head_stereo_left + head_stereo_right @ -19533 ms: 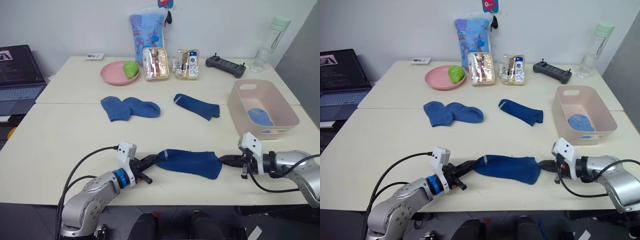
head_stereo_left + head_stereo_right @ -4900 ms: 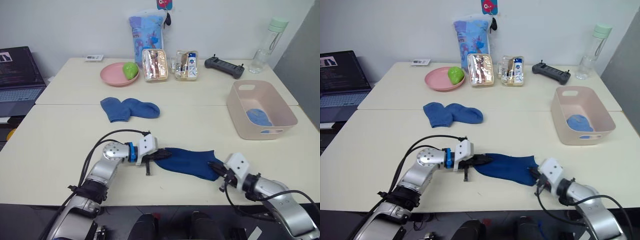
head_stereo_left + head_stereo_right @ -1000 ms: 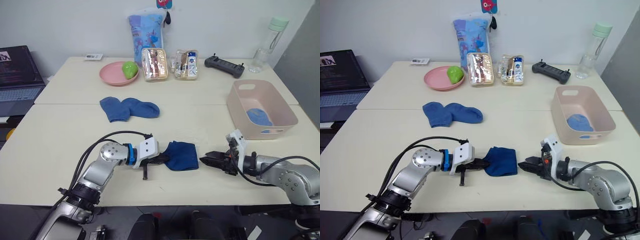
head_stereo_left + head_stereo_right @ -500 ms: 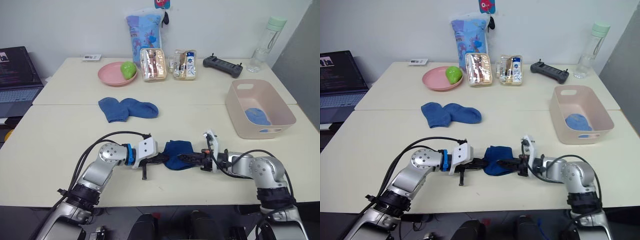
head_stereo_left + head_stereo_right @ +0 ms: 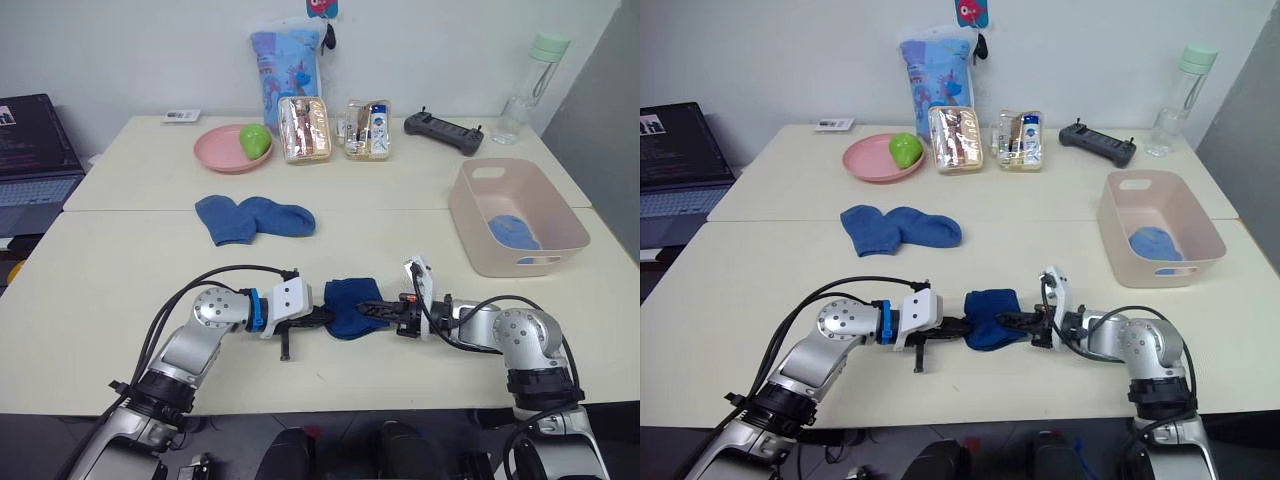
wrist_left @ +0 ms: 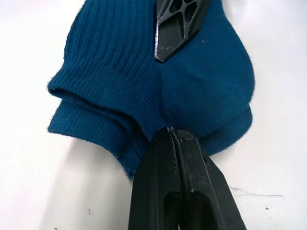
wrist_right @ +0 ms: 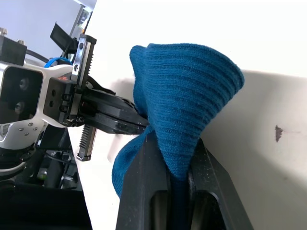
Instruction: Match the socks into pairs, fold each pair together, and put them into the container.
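Pale pink-beige rectangular plastic tub [image 5: 515,215], right of frame, holds one light-blue sock. Dark navy knit folded sock pair [image 5: 350,306] sits at lower centre. My right gripper [image 5: 372,309] clenches its right edge; my left gripper [image 5: 322,318] pinches its left edge. Judgement: left should release first, then I carry rightward.

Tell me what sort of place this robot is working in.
Probably an office or lab room set up for testing: pale tables pushed together against a plain wall, an open laptop off to the robot's left, and a black handheld controller beside a water bottle at the far edge.
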`<state>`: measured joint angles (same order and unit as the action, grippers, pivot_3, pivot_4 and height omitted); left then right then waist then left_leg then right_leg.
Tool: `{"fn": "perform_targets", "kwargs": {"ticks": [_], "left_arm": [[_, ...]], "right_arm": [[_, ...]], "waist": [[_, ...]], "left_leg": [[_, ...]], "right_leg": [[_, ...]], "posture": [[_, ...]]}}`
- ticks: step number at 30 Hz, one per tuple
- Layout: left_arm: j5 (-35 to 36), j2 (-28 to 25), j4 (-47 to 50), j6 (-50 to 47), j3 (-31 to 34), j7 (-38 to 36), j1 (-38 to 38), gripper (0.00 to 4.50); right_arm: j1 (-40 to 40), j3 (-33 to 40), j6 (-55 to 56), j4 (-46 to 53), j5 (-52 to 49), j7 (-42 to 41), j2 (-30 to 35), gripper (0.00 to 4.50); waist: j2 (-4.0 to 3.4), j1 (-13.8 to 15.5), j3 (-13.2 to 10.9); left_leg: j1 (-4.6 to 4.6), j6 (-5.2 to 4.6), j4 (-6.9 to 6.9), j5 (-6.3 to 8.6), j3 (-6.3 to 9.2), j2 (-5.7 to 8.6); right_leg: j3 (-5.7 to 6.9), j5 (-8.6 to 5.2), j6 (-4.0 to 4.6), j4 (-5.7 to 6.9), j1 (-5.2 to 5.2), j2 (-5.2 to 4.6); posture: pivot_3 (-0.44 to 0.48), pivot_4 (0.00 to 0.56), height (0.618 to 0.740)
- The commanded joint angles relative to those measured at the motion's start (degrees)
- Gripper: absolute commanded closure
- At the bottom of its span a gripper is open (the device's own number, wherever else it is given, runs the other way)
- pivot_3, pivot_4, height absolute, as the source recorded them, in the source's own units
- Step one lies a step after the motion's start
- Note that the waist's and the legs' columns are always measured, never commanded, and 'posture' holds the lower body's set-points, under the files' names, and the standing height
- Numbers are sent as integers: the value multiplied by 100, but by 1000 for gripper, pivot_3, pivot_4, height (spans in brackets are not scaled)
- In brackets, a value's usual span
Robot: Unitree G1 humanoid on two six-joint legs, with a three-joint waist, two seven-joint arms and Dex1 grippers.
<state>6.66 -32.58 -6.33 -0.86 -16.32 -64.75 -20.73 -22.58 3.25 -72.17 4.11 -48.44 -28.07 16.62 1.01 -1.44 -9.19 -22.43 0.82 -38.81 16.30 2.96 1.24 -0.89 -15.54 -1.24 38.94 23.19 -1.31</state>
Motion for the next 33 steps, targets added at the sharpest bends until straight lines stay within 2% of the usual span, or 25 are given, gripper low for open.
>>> {"fn": "perform_targets", "kwargs": {"ticks": [1, 4, 8, 12, 15, 17, 19, 21, 26, 29, 33], "left_arm": [[519, -2, 161, -204, 342, -246, -186, 4317], [1300, 90, 512, -992, 700, -327, -460, 3623], [2242, 189, 1034, -2352, 1078, -147, -1170, 2379], [2624, 470, 1034, -2979, 1313, 251, -2207, 1130], [2429, 876, 804, -2735, 1271, 575, -2889, 170], [2234, 1266, 564, -2466, 1111, 709, -3341, 37], [2078, 1593, 360, -2239, 1034, 845, -3548, 37], [1927, 1786, 208, -2058, 982, 954, -3588, 37], [1731, 1897, 229, -1793, 630, 659, -3272, 37], [1716, 1929, 392, -1841, 562, 680, -3109, 37], [1749, 1766, 645, -2018, 543, 596, -2822, 37]], "right_arm": [[79, 262, 161, 403, -6, 30, 188, 4495], [119, 434, 201, 933, -138, -59, 530, 4500], [-197, 1133, 40, 1663, -451, 119, 1131, 4500], [-683, 1561, 232, 1826, -104, 77, 2329, 4500], [-1072, 1631, 938, 1350, 543, -180, 3301, 4500], [-1240, 1321, 2057, 687, 1554, -439, 4159, 4500], [-1176, 568, 3544, 50, 2835, -644, 4863, 4500], [-1175, -112, 4885, -557, 3912, -739, 5243, 4500], [-2121, -1394, 7415, -2653, 5716, -788, 4923, 4500], [-2699, -1811, 8168, -3803, 6302, -716, 4479, 4500], [-3419, -2373, 8914, -5134, 7313, -160, 4093, 4500]], "waist": [[0, 2, 0], [-2, 7, -5], [-1, -1, -11], [-1, -1, -13], [0, -3, -14], [-1, 30, -22], [-1, 53, -22], [1, 33, -21], [-5, -126, -34], [-13, -150, -44], [-14, -126, -46]], "left_leg": [[-3, 0, 0, 0, 0, 0], [-16, 0, -3, 0, 4, 1], [-21, 0, -6, 0, 10, 2], [-23, 0, -6, 0, 9, 9], [-22, 0, -4, 0, 6, 7], [-26, 0, -6, 0, 1, 11], [-27, -1, -6, -1, -7, 24], [-18, -5, 0, 2, -23, 22], [20, -5, 8, 2, -72, 5], [37, -4, 11, 2, -84, 0], [41, 2, 20, -2, -110, 1]], "right_leg": [[1, 0, 0, 0, 2, 0], [4, 0, 0, -1, 10, -2], [8, 0, -1, -2, 11, -2], [11, -1, -3, -6, 9, 1], [8, -2, -4, -11, 6, 2], [7, -2, -4, -11, 8, 1], [4, -2, -5, -18, 8, 2], [-9, -7, -13, -25, 4, 2], [-41, -6, -13, -4, 5, 1], [-80, -6, -12, 5, 5, 11], [-105, -6, -12, 2, 12, 9]], "posture": [[0, 150, 740], [0, 150, 740], [0, 150, 740], [0, 150, 740], [0, 150, 740], [0, 150, 740], [0, 150, 740], [0, 150, 740], [0, 150, 740], [0, 150, 740], [0, 150, 740]]}}
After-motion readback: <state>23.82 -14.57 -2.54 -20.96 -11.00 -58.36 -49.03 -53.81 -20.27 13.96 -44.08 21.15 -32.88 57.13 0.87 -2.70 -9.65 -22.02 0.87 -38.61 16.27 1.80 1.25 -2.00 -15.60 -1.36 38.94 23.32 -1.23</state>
